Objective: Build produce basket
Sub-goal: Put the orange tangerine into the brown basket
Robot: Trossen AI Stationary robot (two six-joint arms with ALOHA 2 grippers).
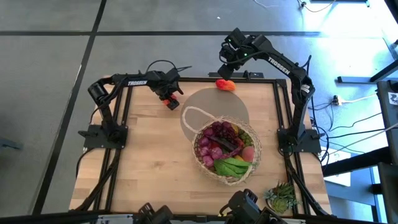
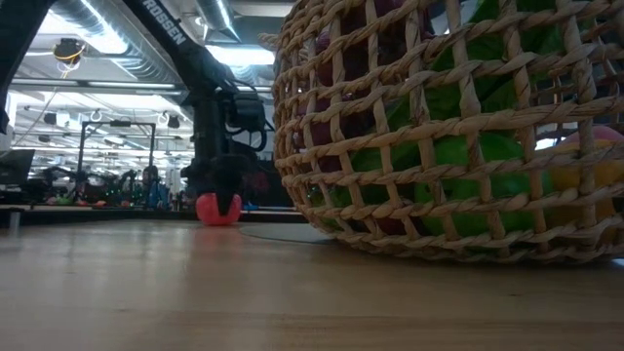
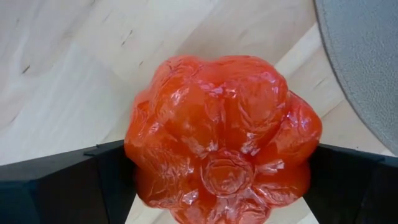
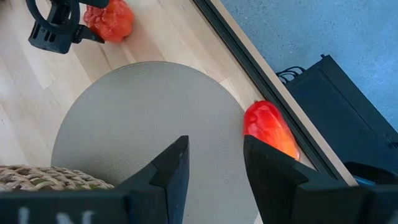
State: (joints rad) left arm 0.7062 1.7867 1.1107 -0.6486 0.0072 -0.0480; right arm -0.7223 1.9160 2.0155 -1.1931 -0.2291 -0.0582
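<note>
Spanning wooden table (image 1: pixel 149 162), grey round mat (image 1: pixel 214 106)

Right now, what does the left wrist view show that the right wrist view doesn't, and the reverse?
Only the left wrist view: the left gripper close up from behind, its jaws flanking the red pepper at both sides. Only the right wrist view: the right gripper, jaws apart and empty, the red-orange pepper at the table's far edge, and the basket rim. Both: the red pepper, the grey round mat, the wooden table.

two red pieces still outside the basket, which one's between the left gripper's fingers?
The red tomato, left of the grey mat; the left gripper straddles it. The orange-red pepper lies free.
</note>
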